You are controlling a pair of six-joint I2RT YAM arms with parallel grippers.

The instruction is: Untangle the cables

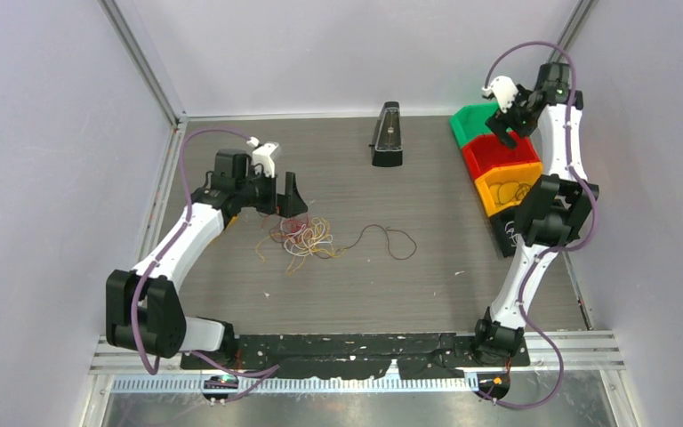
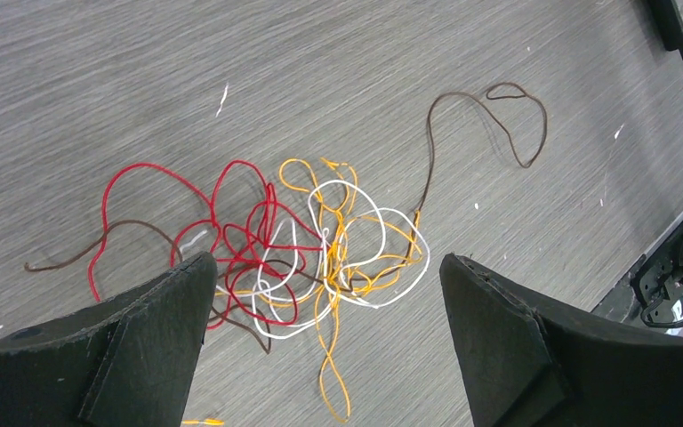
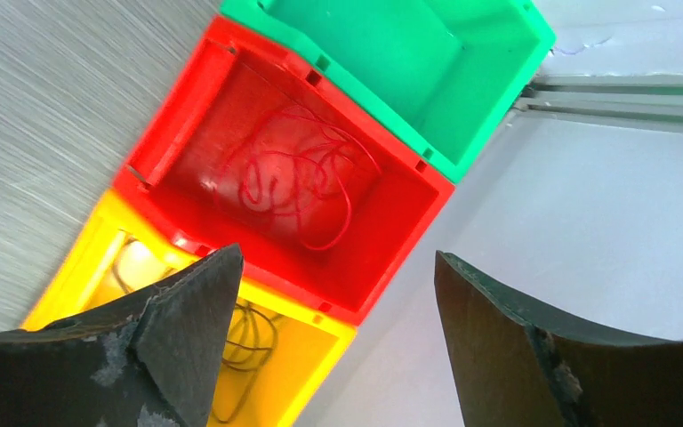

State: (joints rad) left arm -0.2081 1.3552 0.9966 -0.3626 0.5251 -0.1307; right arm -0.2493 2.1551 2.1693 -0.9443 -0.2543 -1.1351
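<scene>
We held the right gripper [image 3: 335, 258] open, empty, over a binned red cable [image 3: 271, 182]; next the left gripper [image 2: 329, 260] (open, empty) likely needed one strand of the tangle [image 2: 307, 240] beneath it.

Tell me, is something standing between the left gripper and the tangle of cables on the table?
Nothing visible does. The left gripper is open above the tangle of cables, and in its wrist view the tangle lies uncovered on the table between the two fingers.
</scene>
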